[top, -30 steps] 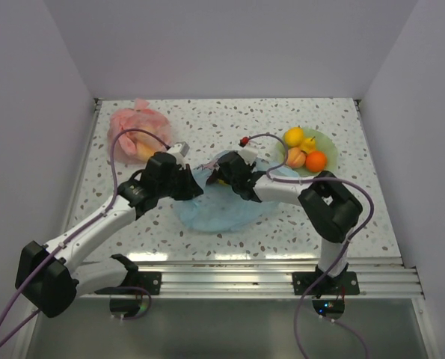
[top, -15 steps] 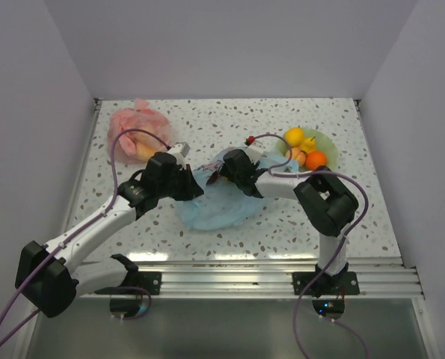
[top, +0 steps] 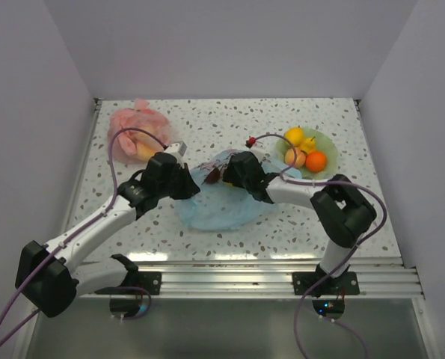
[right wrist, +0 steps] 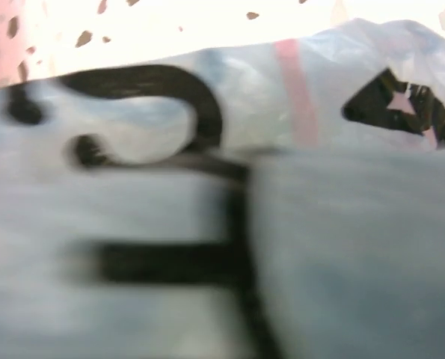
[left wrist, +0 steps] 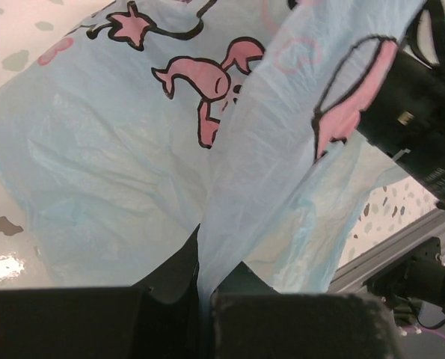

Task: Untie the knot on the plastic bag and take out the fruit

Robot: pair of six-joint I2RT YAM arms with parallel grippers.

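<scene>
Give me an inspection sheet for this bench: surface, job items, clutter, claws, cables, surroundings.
Surface: speckled table, glossy.
Job's things: light-blue plastic bag crumpled mid-table; four fruit on a green plate far right; dark piece at the bag's top, unclear.
Clutter: pink bag far left, something orange-yellow inside.
Claws: left claw shut on a fold of the plastic bag; right claw against the bag, state unclear.
Cables: purple cables loop off both arms, one arching over the pink bag.
Surroundings: plain walls, metal rail at the near edge.
</scene>
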